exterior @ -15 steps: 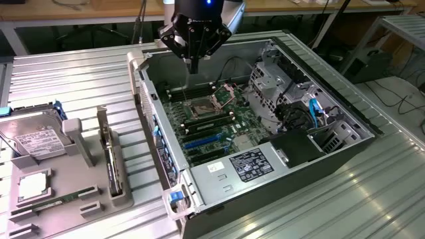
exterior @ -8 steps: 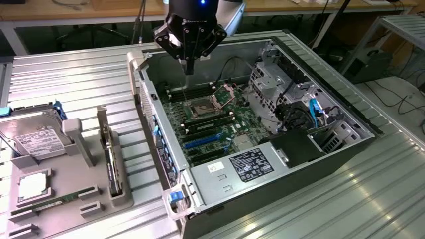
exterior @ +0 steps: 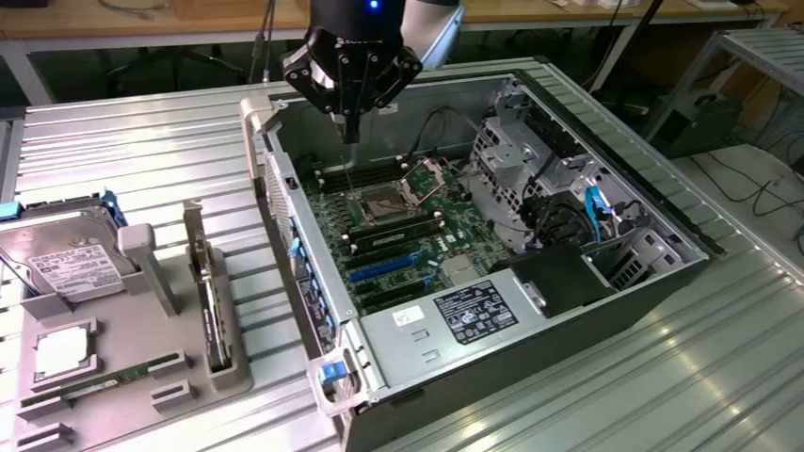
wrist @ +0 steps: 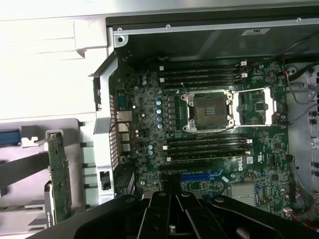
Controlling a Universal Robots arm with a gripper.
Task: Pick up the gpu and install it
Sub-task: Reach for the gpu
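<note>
The gpu [exterior: 215, 315] stands on edge in a slot of the grey parts holder [exterior: 151, 348], at the exterior view's left of the open computer case [exterior: 292, 226]. Its silver bracket points away from the viewer. In the wrist view the gpu [wrist: 60, 174] shows its green board beside the case wall. My gripper [exterior: 353, 135] hangs over the motherboard [exterior: 415, 221], fingers pointing down, shut with nothing between them. It is well away from the gpu. The wrist view shows my gripper [wrist: 170, 195] near the blue expansion slot [wrist: 199, 176].
A silver hard drive [exterior: 63, 264], a processor [exterior: 59, 350] and a green memory stick [exterior: 94, 384] lie in the holder too. Inside the case are the open CPU socket [exterior: 377, 202], blue slots [exterior: 383, 268], a drive cage [exterior: 528, 160] and cables [exterior: 590, 217]. Everything rests on a ribbed metal table [exterior: 151, 151].
</note>
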